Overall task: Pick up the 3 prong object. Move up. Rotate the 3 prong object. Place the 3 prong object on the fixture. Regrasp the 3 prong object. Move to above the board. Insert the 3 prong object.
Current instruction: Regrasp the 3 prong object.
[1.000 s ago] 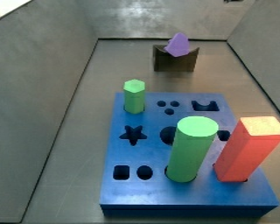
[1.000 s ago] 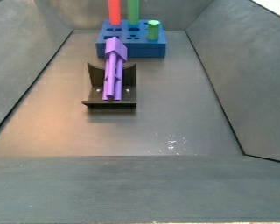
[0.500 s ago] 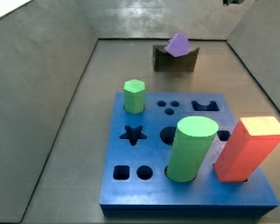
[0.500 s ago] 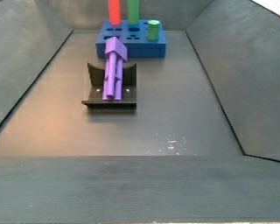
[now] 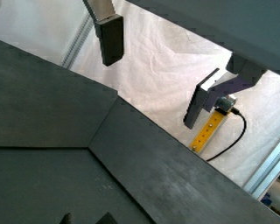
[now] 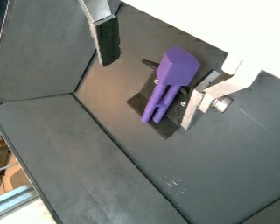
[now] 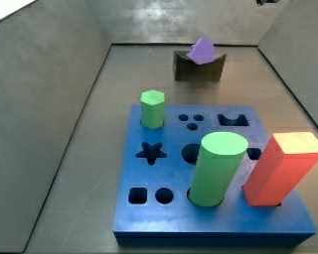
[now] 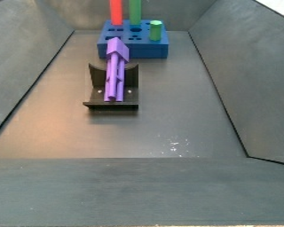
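Note:
The purple 3 prong object (image 6: 166,83) lies lengthwise on the dark fixture (image 6: 161,133), which stands on the floor behind the board. Both side views show the 3 prong object (image 7: 202,49) (image 8: 116,75) resting in the fixture (image 7: 198,67) (image 8: 110,105). My gripper (image 6: 149,92) hangs well above it and is open, with nothing between its fingers (image 6: 106,44). In a wrist view the gripper (image 5: 154,92) has the bin wall and a white sheet behind it. The blue board (image 7: 215,238) (image 8: 132,50) sits apart from the fixture.
A green hexagonal peg (image 7: 151,107), a tall green cylinder (image 7: 218,169) and an orange-red block (image 7: 284,167) stand on the board. Sloped grey walls (image 8: 26,84) close in the floor on all sides.

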Controlling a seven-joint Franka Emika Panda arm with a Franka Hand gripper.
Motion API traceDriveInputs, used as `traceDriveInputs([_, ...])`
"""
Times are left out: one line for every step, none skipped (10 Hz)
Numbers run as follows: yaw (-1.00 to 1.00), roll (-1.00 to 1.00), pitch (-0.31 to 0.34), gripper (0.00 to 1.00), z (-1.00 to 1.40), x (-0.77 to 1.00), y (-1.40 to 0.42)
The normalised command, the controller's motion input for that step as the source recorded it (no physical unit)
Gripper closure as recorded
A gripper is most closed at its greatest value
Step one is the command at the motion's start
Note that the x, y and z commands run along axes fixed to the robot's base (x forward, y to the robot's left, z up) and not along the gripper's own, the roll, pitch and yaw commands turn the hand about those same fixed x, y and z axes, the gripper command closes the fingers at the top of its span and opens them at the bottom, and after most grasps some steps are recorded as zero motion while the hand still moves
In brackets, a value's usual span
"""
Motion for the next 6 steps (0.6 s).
traceDriveInputs([0.05, 0.14, 0.036, 0.00, -0.04, 0.86, -0.06])
traceDriveInputs([0.06, 0.14, 0.043, 0.00, -0.04, 0.86, -0.05])
traceDriveInputs([0.07, 0.13, 0.060, 0.00, -0.04, 0.84, -0.05])
traceDriveInputs([0.07, 0.12, 0.066, 0.00, -0.03, 0.84, -0.05])
traceDriveInputs([0.07, 0.12, 0.073, 0.00, -0.03, 0.83, -0.05])
traceDriveInputs([0.07, 0.12, 0.074, 0.00, -0.03, 0.83, -0.05])
